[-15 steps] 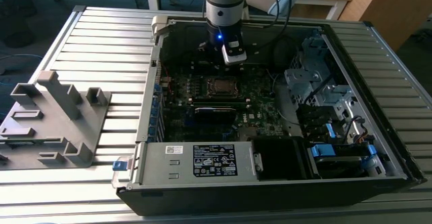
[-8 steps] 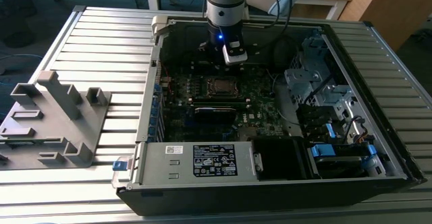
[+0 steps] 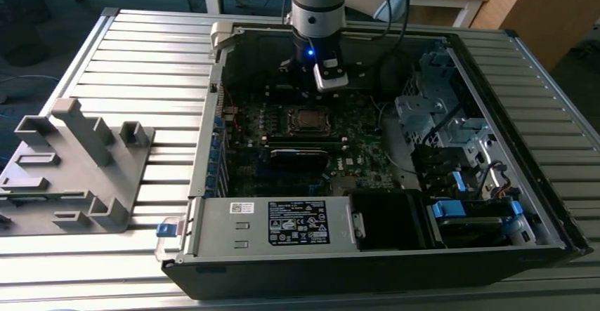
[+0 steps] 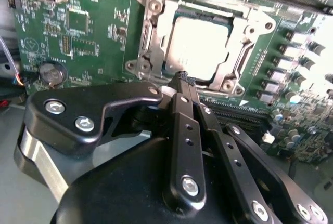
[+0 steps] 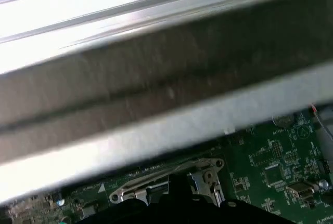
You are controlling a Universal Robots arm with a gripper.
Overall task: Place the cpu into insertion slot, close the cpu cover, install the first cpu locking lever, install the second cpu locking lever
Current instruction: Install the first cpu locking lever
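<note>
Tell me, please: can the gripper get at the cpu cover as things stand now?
Probably yes. In the second wrist view the gripper sits just beside the cpu cover, which lies flat around the cpu, and nothing stands between them. The open computer case leaves the way free from above.

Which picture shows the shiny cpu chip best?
The second wrist view: the cpu lies big and plain inside its metal frame. The exterior view shows it tiny on the board. The first wrist view shows just the frame's edge.

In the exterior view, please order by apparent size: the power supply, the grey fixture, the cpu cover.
1. Grey fixture, though it may only look largest by lying spread out.
2. Power supply, close to it in size.
3. Cpu cover, clearly smallest.
</note>
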